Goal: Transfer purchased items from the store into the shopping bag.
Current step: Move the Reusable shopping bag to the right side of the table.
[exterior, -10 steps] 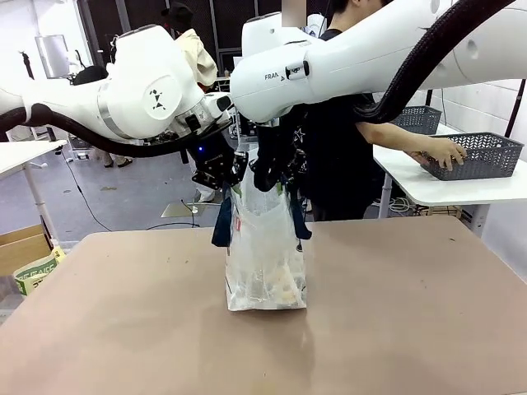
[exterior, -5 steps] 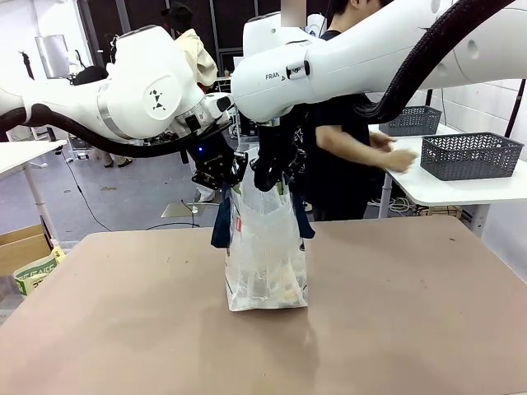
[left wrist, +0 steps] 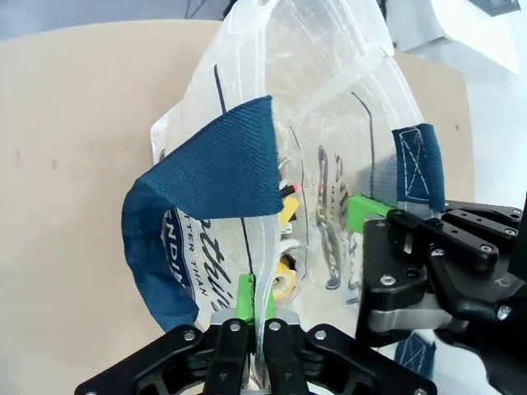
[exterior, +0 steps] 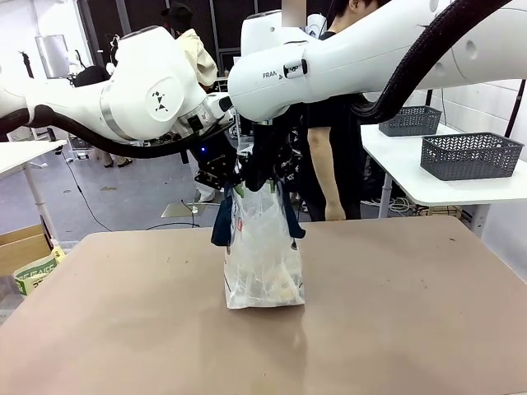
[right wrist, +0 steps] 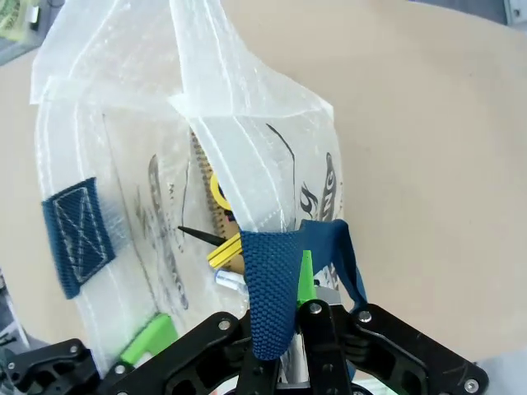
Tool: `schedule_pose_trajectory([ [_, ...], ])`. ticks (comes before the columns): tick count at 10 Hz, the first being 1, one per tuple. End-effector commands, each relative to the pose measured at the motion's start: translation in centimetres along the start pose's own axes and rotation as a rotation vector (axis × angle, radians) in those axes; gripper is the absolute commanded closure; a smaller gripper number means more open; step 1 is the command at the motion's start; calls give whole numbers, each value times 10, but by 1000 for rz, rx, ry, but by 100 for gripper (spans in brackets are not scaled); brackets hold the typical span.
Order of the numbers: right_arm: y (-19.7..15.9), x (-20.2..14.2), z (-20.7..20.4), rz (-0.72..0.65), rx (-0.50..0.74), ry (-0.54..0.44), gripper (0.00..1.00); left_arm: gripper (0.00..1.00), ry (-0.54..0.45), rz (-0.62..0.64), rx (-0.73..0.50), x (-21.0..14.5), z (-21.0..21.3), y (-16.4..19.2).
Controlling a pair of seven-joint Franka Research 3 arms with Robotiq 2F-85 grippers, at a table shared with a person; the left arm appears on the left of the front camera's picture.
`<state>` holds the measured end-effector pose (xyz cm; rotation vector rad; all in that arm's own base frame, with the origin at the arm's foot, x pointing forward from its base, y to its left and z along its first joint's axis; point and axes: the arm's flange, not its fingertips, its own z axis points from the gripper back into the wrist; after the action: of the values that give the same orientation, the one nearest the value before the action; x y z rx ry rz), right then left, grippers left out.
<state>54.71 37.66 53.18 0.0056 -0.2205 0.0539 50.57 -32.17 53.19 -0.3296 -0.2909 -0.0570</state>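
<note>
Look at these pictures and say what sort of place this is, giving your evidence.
Probably a robotics lab staged as a shop checkout. Two white robot arms hold a shopping bag upright on a brown table, and grey mesh baskets sit on a white side table beside a person.

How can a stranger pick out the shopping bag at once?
Find the brown table. At its middle stands the shopping bag, held up by the left gripper and right gripper. Unlike the grey mesh baskets behind, it is translucent plastic with navy straps.
</note>
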Motion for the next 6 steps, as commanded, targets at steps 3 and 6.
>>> schedule_pose_trajectory([
  [3,7,-4,-1,-40,49,-22,100,100,-21,-32,-37,6,-9,-11],
  [6,6,-2,-4,-54,52,-16,100,100,-25,-58,-69,2,-6,-13],
])
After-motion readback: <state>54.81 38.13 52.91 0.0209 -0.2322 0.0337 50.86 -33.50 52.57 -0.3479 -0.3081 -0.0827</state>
